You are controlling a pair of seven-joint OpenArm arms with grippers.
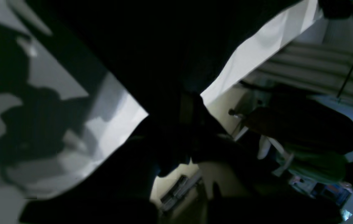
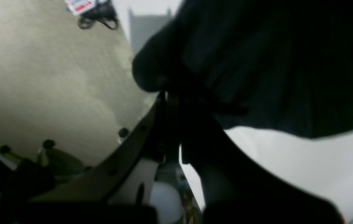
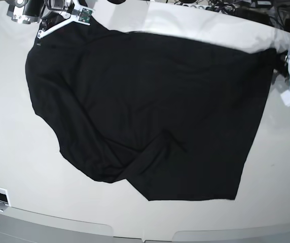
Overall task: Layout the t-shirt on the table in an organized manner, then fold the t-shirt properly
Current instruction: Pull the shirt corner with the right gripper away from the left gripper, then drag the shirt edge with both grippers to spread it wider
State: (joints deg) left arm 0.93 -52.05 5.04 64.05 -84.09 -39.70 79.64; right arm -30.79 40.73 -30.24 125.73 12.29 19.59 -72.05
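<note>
Two grippers clamped on t-shirt (image 3: 150,121) far corners: left gripper (image 1: 189,109), right gripper (image 2: 176,102) | shirt spread on table (image 3: 13,152), near-left part bunched | risk: uneven pull may stretch cloth or slip one corner, leaving wrinkles

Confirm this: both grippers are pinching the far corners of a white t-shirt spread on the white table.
Wrong in one respect: the t-shirt is black, not white, as the base view shows. The rest holds: the left gripper and right gripper are shut on its far corners, and it lies spread on the white table.
</note>
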